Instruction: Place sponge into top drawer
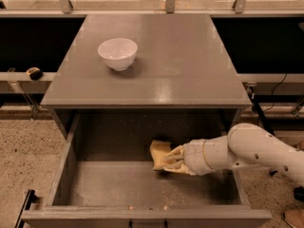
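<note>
The pale yellow sponge [159, 152] is inside the open top drawer [114, 186], near the middle of its floor towards the back. My gripper [170, 161] reaches in from the right on the white arm [251, 148] and is partly open at the sponge's right side. The sponge sits low, at or just above the drawer floor; I cannot tell whether it touches. Its right part is hidden by the fingers [176, 152].
A white round bowl [118, 52] stands on the grey cabinet top [185, 65] at the left. The drawer's side walls [64, 167] and front rim [142, 215] enclose the gripper. Dark shelves and rails lie behind; speckled floor lies on both sides.
</note>
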{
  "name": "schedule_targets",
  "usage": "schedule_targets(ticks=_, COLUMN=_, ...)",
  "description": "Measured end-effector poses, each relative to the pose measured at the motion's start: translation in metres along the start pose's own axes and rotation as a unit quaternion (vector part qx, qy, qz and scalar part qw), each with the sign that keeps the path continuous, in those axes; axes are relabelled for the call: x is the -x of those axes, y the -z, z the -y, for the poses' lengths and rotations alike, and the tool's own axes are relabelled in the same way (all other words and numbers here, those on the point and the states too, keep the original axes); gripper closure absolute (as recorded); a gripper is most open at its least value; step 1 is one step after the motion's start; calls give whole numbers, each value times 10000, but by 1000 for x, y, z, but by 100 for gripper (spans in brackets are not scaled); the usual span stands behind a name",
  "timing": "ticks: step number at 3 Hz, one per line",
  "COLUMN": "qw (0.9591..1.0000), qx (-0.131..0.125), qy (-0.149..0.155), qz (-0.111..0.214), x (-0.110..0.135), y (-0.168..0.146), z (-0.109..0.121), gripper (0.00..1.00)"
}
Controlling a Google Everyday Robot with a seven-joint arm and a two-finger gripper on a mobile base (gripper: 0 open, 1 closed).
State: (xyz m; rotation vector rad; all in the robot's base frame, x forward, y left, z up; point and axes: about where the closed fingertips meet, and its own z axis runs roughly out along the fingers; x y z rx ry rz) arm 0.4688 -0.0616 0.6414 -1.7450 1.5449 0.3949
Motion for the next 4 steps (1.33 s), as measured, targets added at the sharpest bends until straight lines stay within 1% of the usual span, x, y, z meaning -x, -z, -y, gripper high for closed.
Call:
schedule_targets(ticks=1, qw=10000, qx=1, qy=1, qz=0, x=0, y=0, z=0, gripper=29)
schedule_targets(ticks=2, qw=9999, qx=106, qy=76, qz=-35, x=7, y=-3, z=-2, gripper=6)
schedule_targets(ticks=3, qw=9995, qx=279, qy=145, qz=-87, x=36, y=4, z=0, gripper=0)
schedule_targets(ticks=4, qw=9998, qx=144, qy=7, qz=-161, x=59, y=32, z=8, gripper=0)
